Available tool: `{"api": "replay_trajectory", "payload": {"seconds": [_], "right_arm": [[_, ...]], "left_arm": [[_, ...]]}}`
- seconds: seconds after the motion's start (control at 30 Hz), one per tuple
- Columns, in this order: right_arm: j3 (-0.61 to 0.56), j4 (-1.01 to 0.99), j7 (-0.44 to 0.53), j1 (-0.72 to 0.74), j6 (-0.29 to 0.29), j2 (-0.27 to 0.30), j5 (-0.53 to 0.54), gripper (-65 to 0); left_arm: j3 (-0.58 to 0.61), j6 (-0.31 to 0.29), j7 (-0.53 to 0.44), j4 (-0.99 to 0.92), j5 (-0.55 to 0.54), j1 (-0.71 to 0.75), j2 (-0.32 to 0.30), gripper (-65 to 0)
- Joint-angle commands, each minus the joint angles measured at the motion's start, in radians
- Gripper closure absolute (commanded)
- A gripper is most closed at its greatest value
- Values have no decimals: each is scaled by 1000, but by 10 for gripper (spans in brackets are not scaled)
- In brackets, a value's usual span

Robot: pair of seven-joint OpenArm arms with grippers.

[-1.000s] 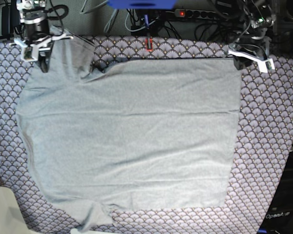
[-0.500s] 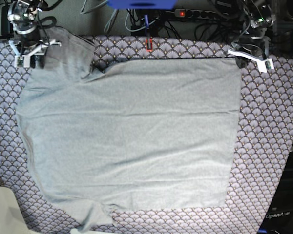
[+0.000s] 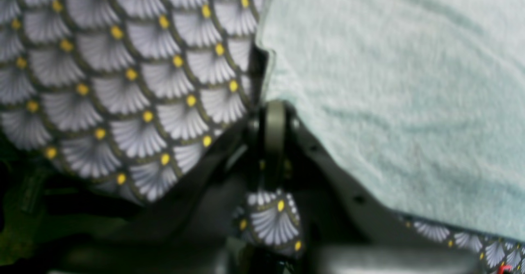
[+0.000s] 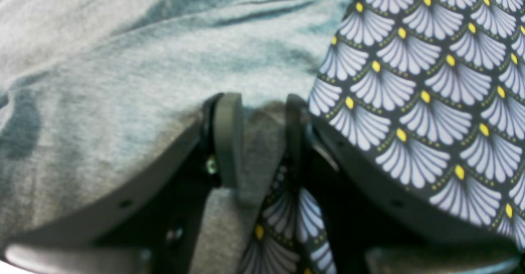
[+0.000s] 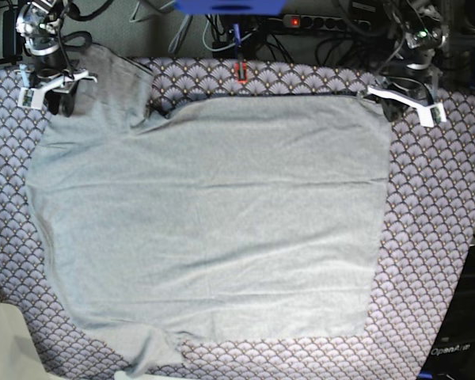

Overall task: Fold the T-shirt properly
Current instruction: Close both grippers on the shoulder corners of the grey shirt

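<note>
Lying flat over most of the surface point(image 5: 439, 237), the T-shirt point(image 5: 214, 222) spreads from about 10 o'clock to 4 o'clock in the base view, with one sleeve running off toward 11 o'clock and a smaller flap of cloth cut off by the frame edge at 7 o'clock. The patterned table cloth point(image 5: 435, 190) shows all round it.

The base view is too coarse to show how either claw stands. The right claw point(image 5: 47, 83) sits at 10 o'clock over the sleeve, the left claw point(image 5: 404, 99) at 2 o'clock by the shirt's far corner; whether either touches the cloth cannot be read there.

The wrist views fill that in. In the right wrist view the right claw point(image 4: 258, 134) has a narrow gap between its fingers point(image 4: 227, 138), with grey shirt fabric point(image 4: 123, 81) and a strip of table cloth point(image 4: 410, 101) visible in the gap; whether the fabric is pinched or merely lies beneath cannot be told. The left wrist view is blurred; the left claw point(image 3: 274, 130) looks fully closed, its tip at the edge of the T-shirt point(image 3: 389, 101) where it meets the table cloth point(image 3: 123, 81). Whether any fabric is caught in it is hard to make out.
</note>
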Motion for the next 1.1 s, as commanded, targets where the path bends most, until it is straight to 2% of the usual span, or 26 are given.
{"api": "replay_trajectory", "payload": {"seconds": [0.0,0.1,0.3,0.53,0.7,0.83,1.07], "right_arm": [[3,-4,-55,-11,7,1,-29,-200],[5,1,-55,-13,7,-17,-29,-200],[5,4,-55,-13,7,-19,-29,-201],[86,3,-55,13,7,-37,-29,-201],[85,1,-55,17,8,-37,-29,-201],[91,-2,-55,17,84,-63,-29,-201],[91,-2,-55,17,84,-102,-29,-201]], "left_arm": [[7,-7,-18,18,-12,3,-4,0],[14,-7,-18,15,-12,3,-4,0],[14,-7,-18,15,-6,-2,-6,0],[14,-7,-18,15,-5,-3,-7,0],[14,-7,-18,18,-6,-5,-7,0],[14,-7,-18,18,-5,-5,-7,0],[14,-7,-18,18,-3,-3,-7,0]]}}
